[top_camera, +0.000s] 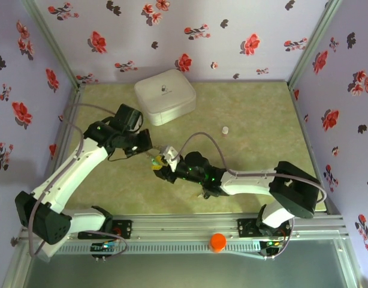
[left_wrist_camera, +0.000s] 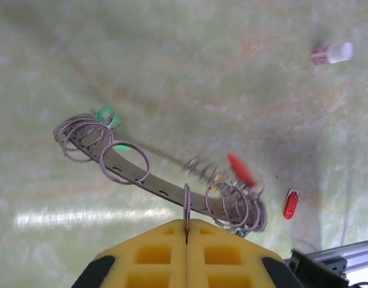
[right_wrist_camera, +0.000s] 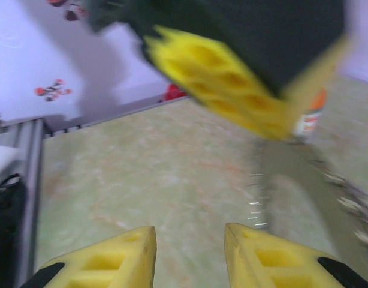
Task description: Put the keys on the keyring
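Note:
My left gripper (left_wrist_camera: 187, 223) is shut on one thin wire loop of the keyring (left_wrist_camera: 166, 189), which hangs above the table as a grey band strung with several loops. A green key (left_wrist_camera: 106, 115) sits at its far left end and a red key (left_wrist_camera: 241, 169) near its right end. Another red key (left_wrist_camera: 290, 204) lies loose on the table. My right gripper (right_wrist_camera: 189, 252) is open with nothing between its fingers, just below the left gripper's yellow fingers (right_wrist_camera: 220, 78). The keyring (right_wrist_camera: 352, 198) is a blur at its right. In the top view both grippers (top_camera: 153, 155) (top_camera: 160, 167) meet mid-table.
A white rounded case (top_camera: 165, 96) stands at the back. A small white vial (top_camera: 225, 129) lies to its right. An orange-capped bottle (top_camera: 217, 241) sits on the front rail. Flowered walls close in three sides.

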`<state>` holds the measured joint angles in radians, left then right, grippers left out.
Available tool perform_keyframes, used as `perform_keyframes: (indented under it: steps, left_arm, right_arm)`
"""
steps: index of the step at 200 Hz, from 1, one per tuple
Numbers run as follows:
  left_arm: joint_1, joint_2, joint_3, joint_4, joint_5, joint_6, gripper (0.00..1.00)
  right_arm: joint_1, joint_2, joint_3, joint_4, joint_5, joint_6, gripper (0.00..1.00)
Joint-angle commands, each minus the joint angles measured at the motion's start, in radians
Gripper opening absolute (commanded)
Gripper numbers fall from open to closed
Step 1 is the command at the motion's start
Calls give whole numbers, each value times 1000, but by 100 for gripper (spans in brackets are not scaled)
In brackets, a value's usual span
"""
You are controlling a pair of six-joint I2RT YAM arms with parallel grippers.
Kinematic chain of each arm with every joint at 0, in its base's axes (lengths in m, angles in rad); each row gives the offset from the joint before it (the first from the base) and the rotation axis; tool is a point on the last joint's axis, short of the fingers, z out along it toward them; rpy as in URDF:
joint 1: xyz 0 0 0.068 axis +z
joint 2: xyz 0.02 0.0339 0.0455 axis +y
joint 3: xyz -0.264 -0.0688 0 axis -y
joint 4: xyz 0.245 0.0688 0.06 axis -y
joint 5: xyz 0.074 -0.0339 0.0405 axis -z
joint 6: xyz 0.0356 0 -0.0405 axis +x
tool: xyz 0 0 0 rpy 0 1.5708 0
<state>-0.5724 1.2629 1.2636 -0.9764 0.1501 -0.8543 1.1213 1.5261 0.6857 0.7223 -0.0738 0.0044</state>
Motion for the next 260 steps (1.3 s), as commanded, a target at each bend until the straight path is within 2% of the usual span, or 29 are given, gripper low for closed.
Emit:
perform_keyframes:
  steps: [1, 34, 61, 88, 140, 189, 241, 253, 260]
  left_arm:
    - [-5, -6, 73, -176, -21, -215, 0]
    - [-3, 17, 116, -264, 43, -380, 0]
    - [-2, 37, 91, -283, 177, -452, 0]
    - [-3, 55, 102, -301, 225, -483, 0]
    - [-3, 69, 146, -335, 248, -514, 0]
    - [-3, 37, 94, -277, 282, -600, 0]
    - [1, 25, 68, -272, 285, -610, 0]
    - [2, 20, 56, -259, 290, -623, 0]
    - [2, 14, 48, -245, 297, -633, 0]
  right_arm:
    - [3, 25, -38, 148, 136, -27, 36]
    - [4, 72, -89, 318, 76, -153, 36]
    - [4, 123, -92, 448, 14, -192, 32]
    - [6, 171, -95, 554, -23, -215, 26]
    - [9, 190, -101, 592, -15, -228, 27]
    - [12, 198, -103, 633, -93, -248, 26]
    - [14, 208, -110, 654, -107, -250, 25]
    - [15, 210, -112, 656, -101, -250, 22]
    - [14, 212, -112, 660, -96, -246, 17]
